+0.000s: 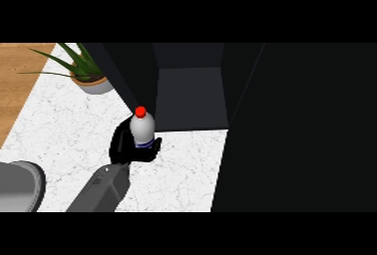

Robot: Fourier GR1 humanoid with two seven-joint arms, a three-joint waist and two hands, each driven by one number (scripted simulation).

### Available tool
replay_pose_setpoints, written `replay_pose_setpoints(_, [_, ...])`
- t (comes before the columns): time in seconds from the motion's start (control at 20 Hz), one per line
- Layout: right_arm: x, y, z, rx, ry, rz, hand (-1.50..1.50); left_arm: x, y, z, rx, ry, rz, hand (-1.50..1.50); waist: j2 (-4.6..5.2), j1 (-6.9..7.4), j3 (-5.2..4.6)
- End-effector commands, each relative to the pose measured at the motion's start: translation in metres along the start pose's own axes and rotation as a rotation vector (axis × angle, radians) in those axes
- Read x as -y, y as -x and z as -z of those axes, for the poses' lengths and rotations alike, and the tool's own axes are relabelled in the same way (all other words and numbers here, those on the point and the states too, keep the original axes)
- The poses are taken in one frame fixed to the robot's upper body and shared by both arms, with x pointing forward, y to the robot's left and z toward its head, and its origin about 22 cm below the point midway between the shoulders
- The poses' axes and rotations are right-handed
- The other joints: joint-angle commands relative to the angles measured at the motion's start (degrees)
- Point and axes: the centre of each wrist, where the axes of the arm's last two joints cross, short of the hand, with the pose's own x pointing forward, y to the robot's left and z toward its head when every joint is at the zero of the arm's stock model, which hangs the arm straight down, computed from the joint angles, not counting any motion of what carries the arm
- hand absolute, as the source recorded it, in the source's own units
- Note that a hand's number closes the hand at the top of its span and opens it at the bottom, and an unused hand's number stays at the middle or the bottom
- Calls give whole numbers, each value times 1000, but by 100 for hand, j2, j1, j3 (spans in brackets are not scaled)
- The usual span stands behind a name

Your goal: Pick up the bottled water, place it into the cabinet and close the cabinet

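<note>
In front of cabinet (190,94): left hand (126,145) curled round upright bottled water (143,128)
Next: keep it upright, clear the dark door (294,124)

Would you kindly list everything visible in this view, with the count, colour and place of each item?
Whitish-grey plastic water bottle with red cap: one, upright, held in front of the cabinet opening.
Dark cabinet: one, black, open at top centre; its large door panel fills the right side.
Potted spiky plant: one, green in a light grey pot with a tan rim, top left.
White marble counter: one, centre; wooden floor at far left.
Grey rounded object: one, lower left edge, cannot identify.
Hand: one visible, black, curled round the bottle, on a grey forearm; which side is unclear.
</note>
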Motion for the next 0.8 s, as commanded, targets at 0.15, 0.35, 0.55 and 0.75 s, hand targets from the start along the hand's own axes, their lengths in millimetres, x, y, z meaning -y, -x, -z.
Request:
replay_pose_setpoints(0.15, [10,1,-2,18,-44,116,-150,91,-41,60,90,156,4,150,-4,-305,-11])
replay_pose_setpoints(0.35, [20,5,5,8,-24,119,-150,102,-49,65,96,157,13,150,21,-325,-18])
replay_pose_setpoints(0.55, [27,8,4,18,-42,137,-150,108,-55,71,84,86,65,150,2,-474,0])
replay_pose_setpoints(0.75, [29,8,6,28,-62,144,-150,105,-47,65,90,33,134,150,63,-494,-15])
